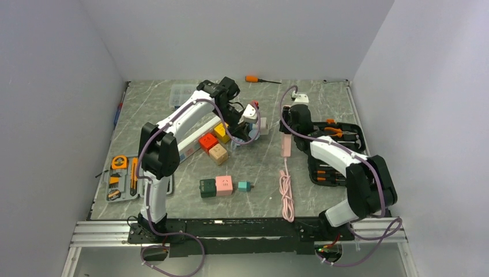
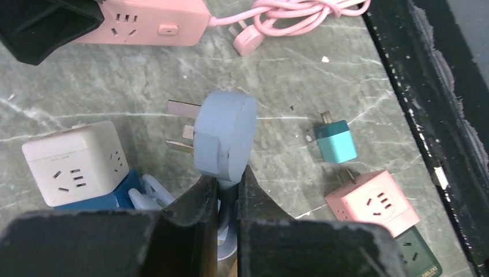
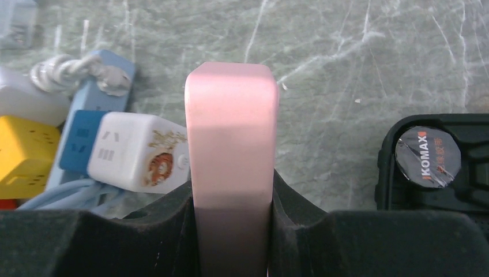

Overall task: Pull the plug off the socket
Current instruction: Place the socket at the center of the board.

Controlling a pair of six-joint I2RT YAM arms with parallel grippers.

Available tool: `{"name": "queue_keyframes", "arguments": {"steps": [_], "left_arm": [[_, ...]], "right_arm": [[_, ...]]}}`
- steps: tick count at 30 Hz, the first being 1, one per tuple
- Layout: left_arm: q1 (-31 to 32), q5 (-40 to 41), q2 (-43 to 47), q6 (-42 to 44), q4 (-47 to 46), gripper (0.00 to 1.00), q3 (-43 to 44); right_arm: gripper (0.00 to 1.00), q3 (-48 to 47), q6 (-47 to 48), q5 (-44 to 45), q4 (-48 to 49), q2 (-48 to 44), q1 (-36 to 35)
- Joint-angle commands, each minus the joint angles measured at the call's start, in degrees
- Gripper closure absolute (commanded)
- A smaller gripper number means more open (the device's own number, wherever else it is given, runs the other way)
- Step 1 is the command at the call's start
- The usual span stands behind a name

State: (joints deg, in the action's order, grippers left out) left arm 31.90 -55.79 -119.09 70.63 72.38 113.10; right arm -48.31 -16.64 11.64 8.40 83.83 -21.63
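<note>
While the grey, white-veined table (image 1: 259, 161) lies flat and matt under everything, its clutter is the first hazard: a careless swing of either arm could sweep loose blocks about. Black moulded tool case (image 1: 352, 135), hard plastic, just beside the right arm; a wide retreat might knock it. Pink power strip (image 3: 232, 144): long slab, rounded corners, smooth satin plastic. Right gripper (image 3: 232, 199) clamps it across its width, a black pad on each long side. With faces that smooth, a sideways tug could let it slide in the pads. Its pink cord (image 1: 286, 193) lies coiled toward the near edge. White cube socket (image 2: 75, 163), glossy, rounded edges, sits by a blue block close beside the left arm's load. Pale blue plug (image 2: 225, 135): round flat disc head, matt plastic, held above the table, well apart from the strip and out of every outlet, so the pull looks done. Left gripper (image 2: 228, 182) is pinched nearly together on the plug's narrow neck where the cable leaves, not on the head. Judged risk: the head can swivel or slip through so thin a hold, and the pale cable may drag the cube if lifted further. Teal mini adapter (image 2: 336, 141), boxy, lies loose nearby. Smallest: flat metal prongs (image 2: 183, 107), bare, pointing sideways; they could scrape or catch on the cube at set-down.
</note>
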Motion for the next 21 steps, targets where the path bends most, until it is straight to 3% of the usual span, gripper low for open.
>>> {"name": "queue_keyframes", "arguments": {"steps": [1, 3, 6, 11, 15, 21], "left_arm": [[-0.93, 6.04, 5.79, -5.22, -10.12, 1.00, -2.96], [-0.81, 5.78, 5.68, -6.86, -11.27, 1.00, -3.40], [-0.85, 6.15, 5.57, -8.83, -12.27, 1.00, -3.26], [-0.89, 8.65, 6.76, -14.18, -19.29, 1.00, -5.60], [0.17, 12.10, 5.51, -19.96, -24.27, 1.00, -7.88], [3.67, 20.97, -0.64, -23.08, -24.82, 1.00, -5.87]], "right_arm": [[1.00, -5.65, 1.15, 3.03, -5.50, 4.44, 0.98], [0.96, -6.78, 0.38, 2.94, -7.55, 7.69, 1.30], [0.79, -7.78, -0.96, 1.48, -8.13, 11.14, 1.83], [0.66, -12.14, -1.87, 1.59, -11.03, 16.52, 3.56], [0.41, -16.82, -4.30, -0.01, -14.98, 19.57, 5.87], [0.24, -16.64, -6.49, -2.79, -15.61, 12.25, 7.36]]}}
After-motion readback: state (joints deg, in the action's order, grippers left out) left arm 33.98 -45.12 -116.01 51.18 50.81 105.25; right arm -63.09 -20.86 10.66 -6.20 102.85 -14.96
